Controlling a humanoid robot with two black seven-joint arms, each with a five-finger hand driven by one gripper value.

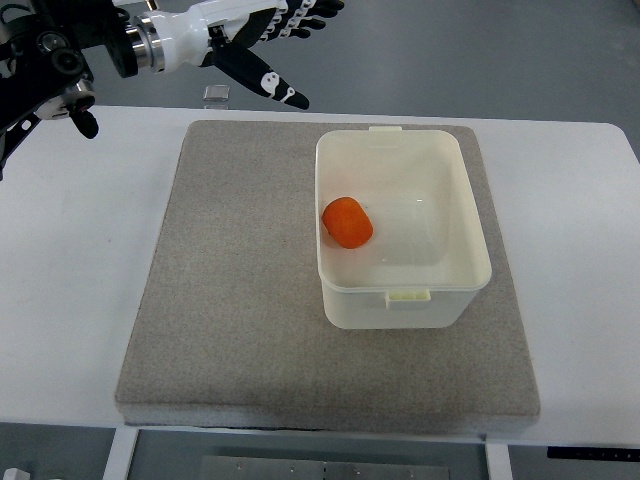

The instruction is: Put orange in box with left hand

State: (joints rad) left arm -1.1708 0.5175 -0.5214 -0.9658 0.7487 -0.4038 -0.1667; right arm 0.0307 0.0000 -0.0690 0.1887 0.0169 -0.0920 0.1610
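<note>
An orange [347, 222] lies inside the white plastic box [470, 235], against its left wall. The box stands on the right half of a grey mat [240, 290]. My left hand [275, 45] is raised at the top of the view, well above and to the left of the box, with its black and white fingers [270, 82] spread and nothing in them. The right arm does not show.
The grey mat lies on a white table [70, 260]. A small clear object [216, 94] sits on the table just behind the mat's far left corner, under my left hand. The table's near edge runs along the bottom.
</note>
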